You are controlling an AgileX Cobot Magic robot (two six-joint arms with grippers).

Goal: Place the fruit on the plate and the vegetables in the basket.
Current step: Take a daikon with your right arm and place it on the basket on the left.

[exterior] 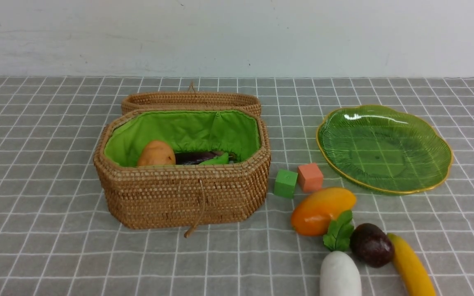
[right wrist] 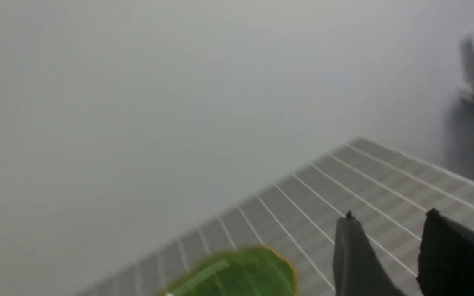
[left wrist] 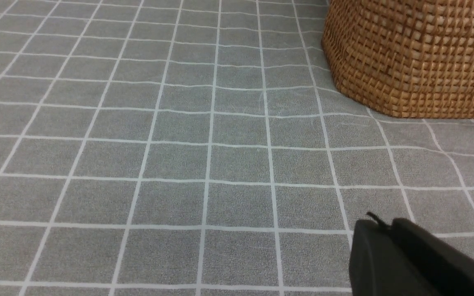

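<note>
Potato [exterior: 156, 153] and eggplant [exterior: 198, 157] in green-lined basket [exterior: 183, 197]; left gripper [left wrist: 385, 224] jaws together, right gripper [right wrist: 390, 216] jaws apart

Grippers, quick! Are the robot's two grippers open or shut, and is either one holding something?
Left gripper: shut, holding nothing.
Right gripper: open, holding nothing.

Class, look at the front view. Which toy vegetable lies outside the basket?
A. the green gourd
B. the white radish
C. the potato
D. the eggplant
B: the white radish lies on the checked cloth at the near edge, while the potato, eggplant and gourd show inside the basket.
</note>
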